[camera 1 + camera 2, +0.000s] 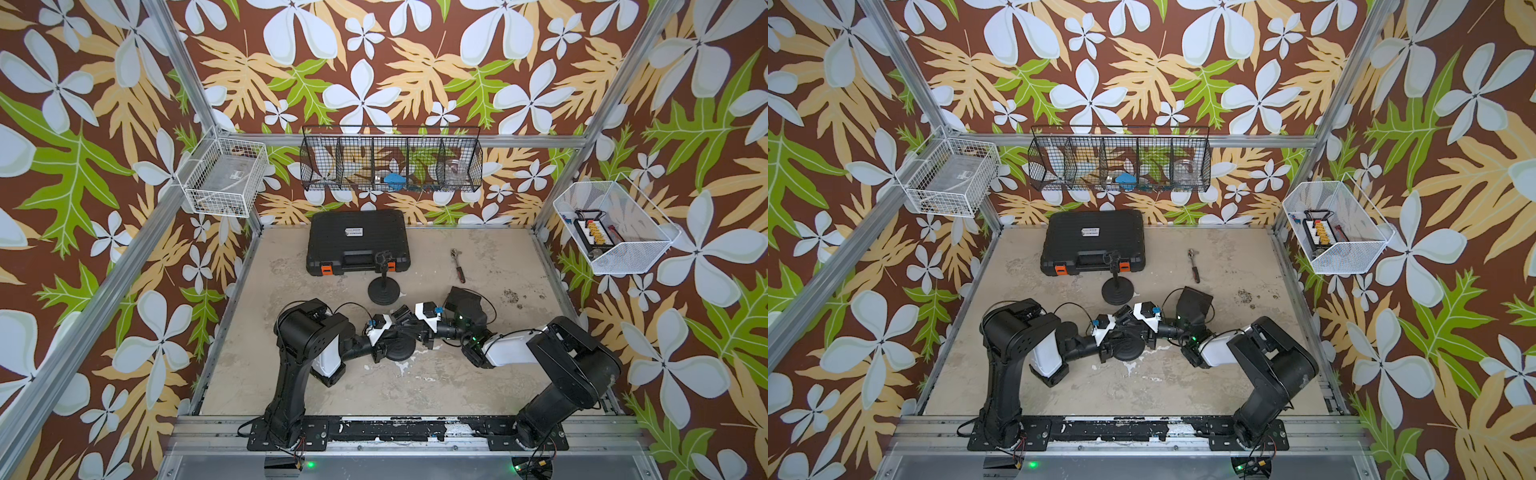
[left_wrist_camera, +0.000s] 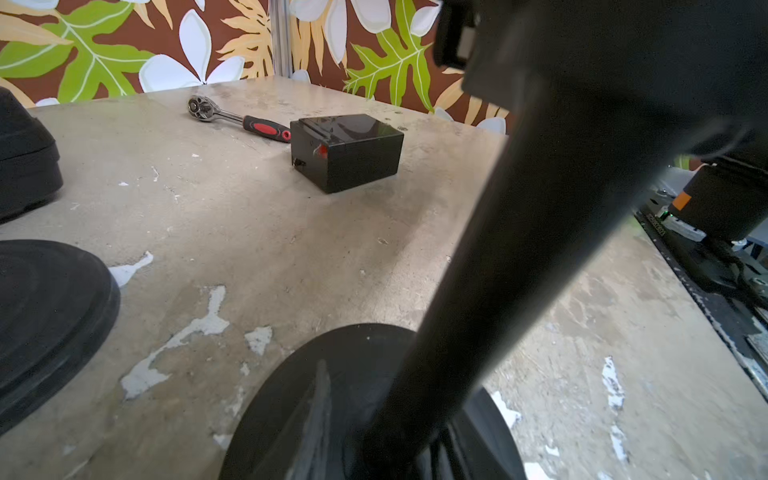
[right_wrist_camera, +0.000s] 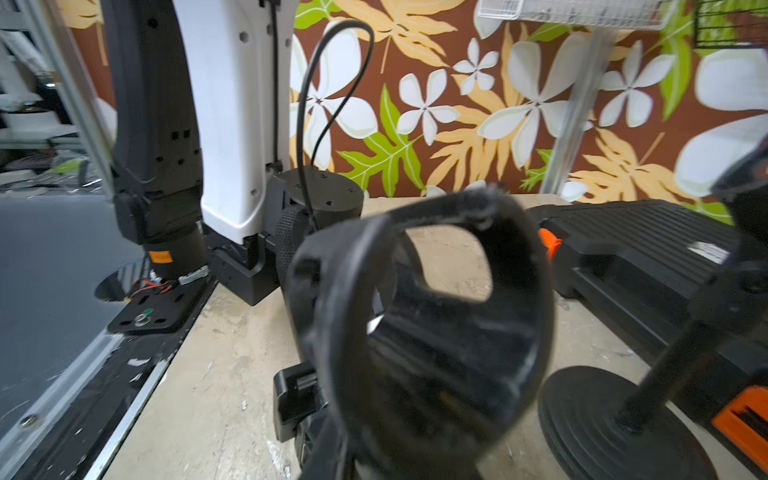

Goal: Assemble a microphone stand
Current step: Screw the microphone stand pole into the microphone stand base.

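Right gripper (image 1: pixel 404 316): clamped on the clip (image 3: pixel 419 324) by appearance, with the jaws hidden behind it. Left gripper (image 1: pixel 388 337): close by the pole (image 2: pixel 498 257); cannot tell whether it grips. The pole rises from the base (image 2: pixel 332 415), on the table (image 1: pixel 457 382) between both arms. Recommendation: steady the pole low, bring the clip square over its top, and turn without side load. The base may tip.

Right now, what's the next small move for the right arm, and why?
Probably twist the clip a little onto the pole. The pole already stands in the near base, and the clip fills the right wrist view, seemingly at the pole's top; I can't confirm the grip.
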You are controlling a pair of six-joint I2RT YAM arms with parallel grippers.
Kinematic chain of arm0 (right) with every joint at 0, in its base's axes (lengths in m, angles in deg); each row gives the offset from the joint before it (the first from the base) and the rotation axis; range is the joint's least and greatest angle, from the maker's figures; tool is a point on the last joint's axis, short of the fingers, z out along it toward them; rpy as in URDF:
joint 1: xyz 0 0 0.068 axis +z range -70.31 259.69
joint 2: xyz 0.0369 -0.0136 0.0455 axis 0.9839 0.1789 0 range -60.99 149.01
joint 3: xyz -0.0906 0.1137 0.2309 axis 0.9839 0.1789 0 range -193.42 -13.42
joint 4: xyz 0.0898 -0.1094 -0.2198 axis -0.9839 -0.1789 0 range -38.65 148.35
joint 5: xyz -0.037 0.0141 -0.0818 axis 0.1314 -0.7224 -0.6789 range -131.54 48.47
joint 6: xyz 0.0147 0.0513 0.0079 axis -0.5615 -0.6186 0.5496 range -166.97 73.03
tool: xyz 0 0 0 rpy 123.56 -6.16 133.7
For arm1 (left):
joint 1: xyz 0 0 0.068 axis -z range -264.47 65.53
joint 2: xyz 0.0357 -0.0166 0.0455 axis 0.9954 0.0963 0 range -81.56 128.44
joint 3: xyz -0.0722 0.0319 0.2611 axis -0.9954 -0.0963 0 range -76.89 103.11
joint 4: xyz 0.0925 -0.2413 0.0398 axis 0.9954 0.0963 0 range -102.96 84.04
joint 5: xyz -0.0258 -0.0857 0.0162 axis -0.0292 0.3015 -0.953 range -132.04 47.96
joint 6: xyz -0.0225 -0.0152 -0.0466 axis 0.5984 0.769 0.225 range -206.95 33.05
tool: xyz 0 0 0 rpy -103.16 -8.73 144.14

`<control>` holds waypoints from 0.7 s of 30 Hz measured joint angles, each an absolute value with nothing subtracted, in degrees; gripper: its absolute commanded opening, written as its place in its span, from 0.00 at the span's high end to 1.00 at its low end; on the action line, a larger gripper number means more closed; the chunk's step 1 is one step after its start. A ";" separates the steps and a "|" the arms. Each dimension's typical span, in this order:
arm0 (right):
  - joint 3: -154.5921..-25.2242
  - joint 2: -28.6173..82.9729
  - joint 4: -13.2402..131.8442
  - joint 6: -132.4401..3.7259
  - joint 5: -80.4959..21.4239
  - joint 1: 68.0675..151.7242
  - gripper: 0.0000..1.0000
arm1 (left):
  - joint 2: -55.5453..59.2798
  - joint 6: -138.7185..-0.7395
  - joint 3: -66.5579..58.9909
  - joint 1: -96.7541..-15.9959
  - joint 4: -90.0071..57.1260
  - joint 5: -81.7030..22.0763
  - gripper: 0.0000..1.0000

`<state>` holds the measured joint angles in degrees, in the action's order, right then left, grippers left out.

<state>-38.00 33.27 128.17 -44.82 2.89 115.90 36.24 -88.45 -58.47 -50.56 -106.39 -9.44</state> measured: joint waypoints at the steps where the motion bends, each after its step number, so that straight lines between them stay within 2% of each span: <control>1: -36.79 33.14 130.07 -45.58 -0.24 116.93 1.00 | 35.65 -88.12 -58.56 -50.56 -106.41 -9.71 0.56; 8: -33.08 34.30 138.29 -50.22 -30.44 129.12 1.00 | 32.98 -85.52 -59.33 -50.56 -106.45 -10.30 0.56; 12: -33.78 36.59 140.87 -53.06 -44.17 134.30 1.00 | 32.94 -84.51 -59.37 -50.56 -106.43 -10.32 0.59; 15: -34.45 36.77 140.28 -54.59 -50.86 136.82 1.00 | 32.94 -84.23 -59.37 -50.56 -106.43 -10.75 0.60; 18: -34.30 35.87 139.21 -55.75 -53.28 137.43 1.00 | 32.96 -84.07 -59.19 -50.56 -106.43 -10.97 0.63; 21: -34.96 35.52 137.79 -55.75 -53.72 137.47 1.00 | 33.35 -83.94 -58.54 -50.52 -106.43 -10.51 0.73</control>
